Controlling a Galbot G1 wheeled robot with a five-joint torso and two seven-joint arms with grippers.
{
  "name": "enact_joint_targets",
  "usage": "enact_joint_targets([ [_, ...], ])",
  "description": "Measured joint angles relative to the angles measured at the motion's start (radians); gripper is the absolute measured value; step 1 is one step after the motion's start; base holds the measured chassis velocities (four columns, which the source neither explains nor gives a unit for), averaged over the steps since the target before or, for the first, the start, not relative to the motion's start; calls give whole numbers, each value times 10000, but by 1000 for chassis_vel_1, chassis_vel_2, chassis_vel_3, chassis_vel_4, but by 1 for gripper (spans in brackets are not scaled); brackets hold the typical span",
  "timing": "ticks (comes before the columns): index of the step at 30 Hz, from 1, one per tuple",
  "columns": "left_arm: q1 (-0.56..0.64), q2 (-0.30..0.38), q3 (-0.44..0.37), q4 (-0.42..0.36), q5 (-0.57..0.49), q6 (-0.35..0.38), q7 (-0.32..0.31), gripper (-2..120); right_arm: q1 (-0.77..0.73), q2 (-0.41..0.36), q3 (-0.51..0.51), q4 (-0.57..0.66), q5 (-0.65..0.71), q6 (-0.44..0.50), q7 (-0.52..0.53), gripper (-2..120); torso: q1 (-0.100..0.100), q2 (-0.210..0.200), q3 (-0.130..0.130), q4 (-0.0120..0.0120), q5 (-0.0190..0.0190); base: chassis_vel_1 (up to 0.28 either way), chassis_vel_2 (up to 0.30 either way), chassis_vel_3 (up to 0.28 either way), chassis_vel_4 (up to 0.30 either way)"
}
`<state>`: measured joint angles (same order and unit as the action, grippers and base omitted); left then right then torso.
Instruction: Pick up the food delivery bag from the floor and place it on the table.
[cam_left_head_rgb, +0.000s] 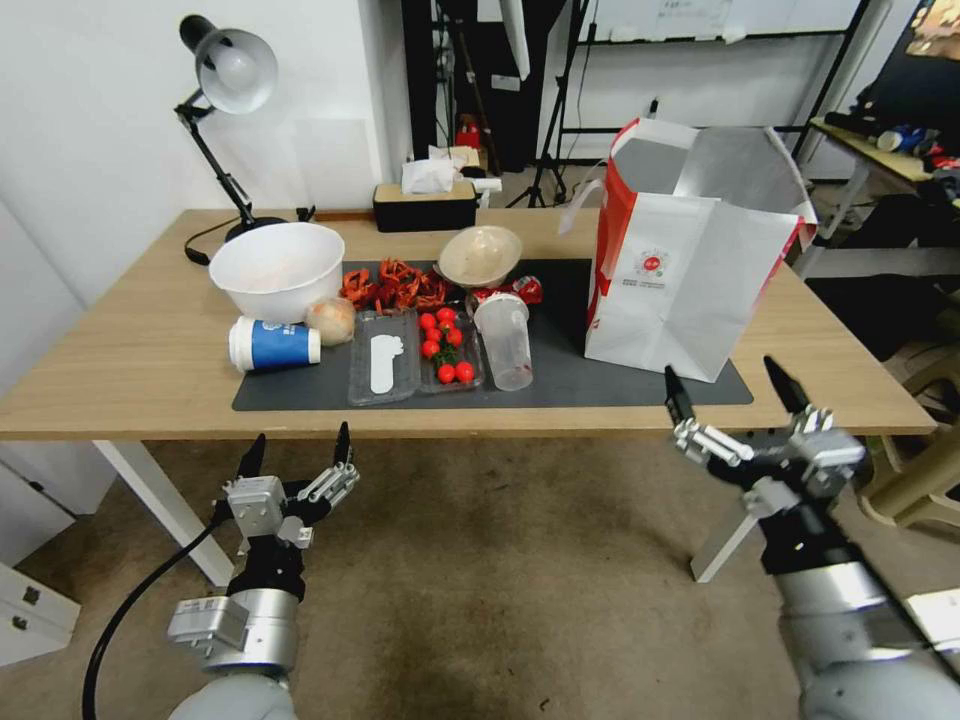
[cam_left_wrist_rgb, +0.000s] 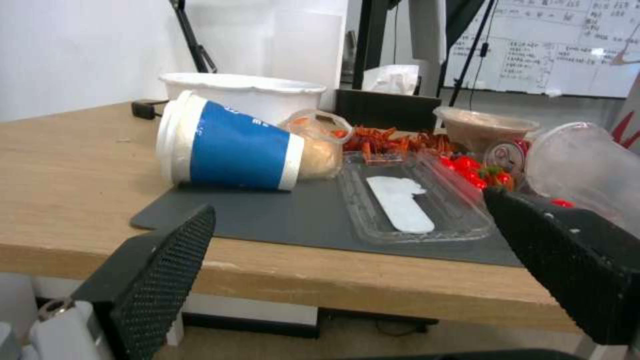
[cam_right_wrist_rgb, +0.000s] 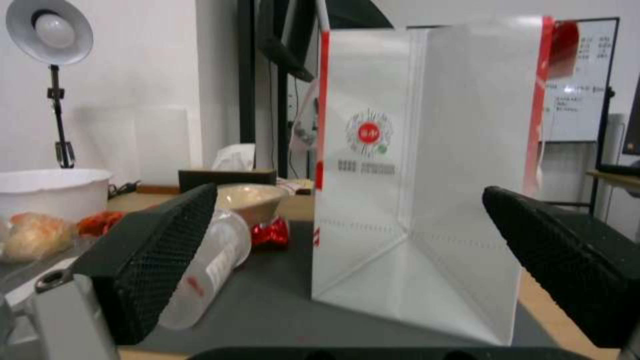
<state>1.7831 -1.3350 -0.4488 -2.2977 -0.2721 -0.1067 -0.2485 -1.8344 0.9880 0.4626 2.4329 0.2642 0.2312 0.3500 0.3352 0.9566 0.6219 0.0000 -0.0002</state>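
Right gripper (cam_left_head_rgb: 732, 392) is held wide open and empty just off the worktop (cam_left_head_rgb: 120, 350) edge, apart from the food delivery bag (cam_left_head_rgb: 690, 270), which stands upright beyond it on the dark mat (cam_left_head_rgb: 560, 375). Left gripper (cam_left_head_rgb: 297, 452) is likewise spread wide, empty, below the front edge.

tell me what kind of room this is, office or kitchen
Most likely an office or lab, not a kitchen: a whiteboard on the wall, a desk lamp on the table, worn carpet floor.

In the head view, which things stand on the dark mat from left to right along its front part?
Blue paper cup lying on its side → clear tray with a white utensil → tomato tray → clear plastic cup → food delivery bag, upright.
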Motion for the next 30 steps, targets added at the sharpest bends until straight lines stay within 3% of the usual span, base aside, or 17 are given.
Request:
enact_joint_targets([
  [11,53,-37,5,205,18,-24,31,100,16,1302,-1769,-1323,-1740,698,184,100,0,0,0,0,0,0,0,0,0],
  [30,68,59,-4,384,134,103,185,100,349,2050,-2427,-2366,-2099,924,27,100,0,0,0,-1,1,0,0,0,0],
])
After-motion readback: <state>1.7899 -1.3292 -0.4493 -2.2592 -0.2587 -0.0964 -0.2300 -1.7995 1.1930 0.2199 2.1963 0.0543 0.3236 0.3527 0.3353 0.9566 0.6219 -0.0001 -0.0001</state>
